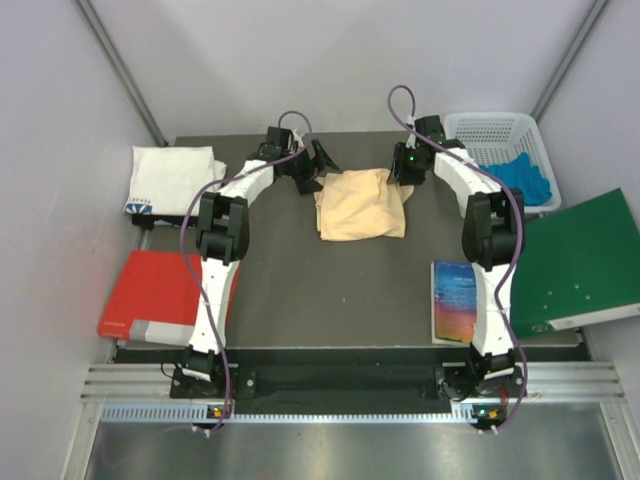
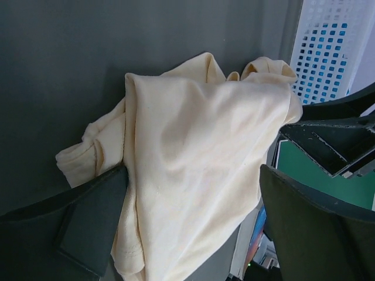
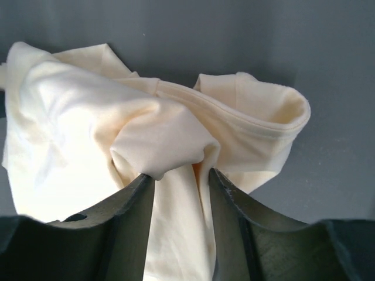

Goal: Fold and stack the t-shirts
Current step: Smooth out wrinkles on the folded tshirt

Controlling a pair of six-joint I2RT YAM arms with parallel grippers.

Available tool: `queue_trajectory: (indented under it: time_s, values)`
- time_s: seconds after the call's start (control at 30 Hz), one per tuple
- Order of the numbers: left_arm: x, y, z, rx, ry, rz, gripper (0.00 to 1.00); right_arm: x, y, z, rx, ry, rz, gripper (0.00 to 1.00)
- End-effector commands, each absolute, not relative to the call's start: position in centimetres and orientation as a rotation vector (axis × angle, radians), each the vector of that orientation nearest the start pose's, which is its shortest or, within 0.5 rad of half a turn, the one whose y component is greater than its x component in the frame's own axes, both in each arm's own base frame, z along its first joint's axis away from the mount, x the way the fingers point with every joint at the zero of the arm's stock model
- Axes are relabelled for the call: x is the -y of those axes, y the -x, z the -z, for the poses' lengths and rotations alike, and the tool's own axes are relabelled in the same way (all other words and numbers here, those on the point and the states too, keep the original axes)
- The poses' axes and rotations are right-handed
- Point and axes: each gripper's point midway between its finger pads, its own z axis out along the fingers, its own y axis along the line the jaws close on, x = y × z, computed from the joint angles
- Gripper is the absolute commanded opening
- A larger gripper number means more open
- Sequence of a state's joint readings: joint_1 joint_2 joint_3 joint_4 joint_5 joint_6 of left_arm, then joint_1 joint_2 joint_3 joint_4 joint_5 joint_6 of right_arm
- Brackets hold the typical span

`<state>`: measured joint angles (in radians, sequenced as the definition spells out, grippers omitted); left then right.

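The right end effector (image 3: 179,175) is closing on a bunched fold of the peach-yellow t-shirt (image 1: 362,205). Its two fingers (image 3: 126,222) stand on both sides of the cloth, with a gap still between them, filled with fabric. The left end effector (image 2: 193,175) stands with its fingers wide apart, one on each side of the same shirt's left part, and holds nothing. Whether its fingers touch the cloth cannot be told.

The peach-yellow t-shirt lies crumpled at the far middle of the dark surface (image 1: 330,290), between the two arms, with a sleeve opening gaping near the right fingers. The white t-shirt (image 1: 170,178) lies folded at the far left edge, its dark-blue print on the near side, right beside the left arm.

A white basket (image 1: 500,135) holding blue cloth (image 1: 525,178) stands at the far right, just beside the right arm. A green folder (image 1: 580,262) lies to the right, a blue book (image 1: 455,300) near the right arm's base, and a red book (image 1: 150,295) at the near left.
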<state>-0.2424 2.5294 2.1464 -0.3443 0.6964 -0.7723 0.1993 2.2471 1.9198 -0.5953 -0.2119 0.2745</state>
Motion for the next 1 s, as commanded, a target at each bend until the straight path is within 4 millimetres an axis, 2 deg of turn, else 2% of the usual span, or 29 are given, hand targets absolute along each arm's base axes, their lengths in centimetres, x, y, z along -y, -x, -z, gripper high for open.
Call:
queue_trajectory:
  time_s: [0.0,0.03,0.1,0.17,0.2,0.23,0.27,0.33,0.37,0.43,0.47,0.57,0.67,0.7,0.8,0.83,0.87,0.9,0.93,0.97]
  values:
    - [28.3,-56.9,-9.2,-2.362,0.210,1.344,0.99,-16.9,-56.3,-10.0,-2.398,-0.062,-0.561,0.39]
    - [28.2,-57.0,-9.3,-2.355,0.206,1.350,0.99,-17.1,-56.6,-10.2,-2.381,-0.069,-0.578,0.33]
    - [28.4,-56.9,-9.4,-2.349,0.193,1.364,0.94,-17.3,-57.0,-10.5,-2.358,-0.108,-0.598,0.29]
    - [28.5,-57.1,-9.7,-2.319,0.180,1.397,0.63,-17.6,-57.7,-11.1,-2.324,-0.116,-0.612,0.22]
    - [28.7,-57.1,-9.8,-2.309,0.172,1.430,0.38,-17.7,-57.9,-11.2,-2.320,-0.121,-0.617,0.19]
    - [28.7,-57.1,-10.0,-2.305,0.198,1.456,0.00,-17.7,-57.9,-11.4,-2.322,-0.121,-0.623,0.07]
    - [28.6,-57.3,-10.1,-2.288,0.196,1.463,0.00,-17.7,-58.0,-12.0,-2.311,-0.121,-0.622,0.00]
    - [28.4,-57.3,-10.5,-2.283,0.186,1.465,0.00,-17.5,-57.9,-13.3,-2.289,-0.113,-0.613,0.00]
    - [28.1,-57.3,-11.0,-2.275,0.186,1.461,0.00,-17.2,-57.8,-14.5,-2.269,-0.112,-0.613,0.00]
    - [27.5,-57.4,-11.3,-2.266,0.197,1.461,0.00,-16.8,-57.4,-15.2,-2.263,-0.113,-0.612,0.00]
    - [27.3,-57.2,-11.6,-2.262,0.198,1.460,0.00,-16.2,-57.2,-16.4,-2.243,-0.114,-0.607,0.00]
    - [26.2,-57.2,-11.4,-2.271,0.225,1.437,0.00,-14.7,-56.9,-16.5,-2.240,-0.152,-0.576,0.00]
    - [25.0,-56.9,-10.6,-2.296,0.246,1.413,0.00,-13.4,-57.0,-15.4,-2.264,-0.192,-0.543,0.00]
    - [24.8,-56.5,-9.7,-2.319,0.260,1.408,0.00,-12.8,-57.1,-15.1,-2.267,-0.208,-0.537,0.00]
    - [24.3,-55.8,-8.8,-2.342,0.262,1.391,0.00,-12.4,-57.6,-13.6,-2.291,-0.240,-0.528,0.00]
    - [24.2,-55.8,-8.6,-2.345,0.267,1.382,0.00,-12.4,-58.1,-13.6,-2.288,-0.243,-0.528,0.00]
    - [24.1,-55.7,-8.3,-2.351,0.271,1.379,0.00,-12.5,-58.3,-11.8,-2.321,-0.251,-0.525,0.00]
    - [24.1,-55.7,-8.1,-2.356,0.276,1.375,0.00,-12.5,-58.2,-10.9,-2.352,-0.262,-0.522,0.00]
    - [24.1,-55.7,-7.9,-2.363,0.283,1.371,0.00,-12.6,-58.6,-10.9,-2.351,-0.274,-0.533,0.01]
    - [24.1,-55.7,-7.6,-2.368,0.289,1.374,0.00,-12.6,-58.6,-9.0,-2.388,-0.294,-0.526,0.03]
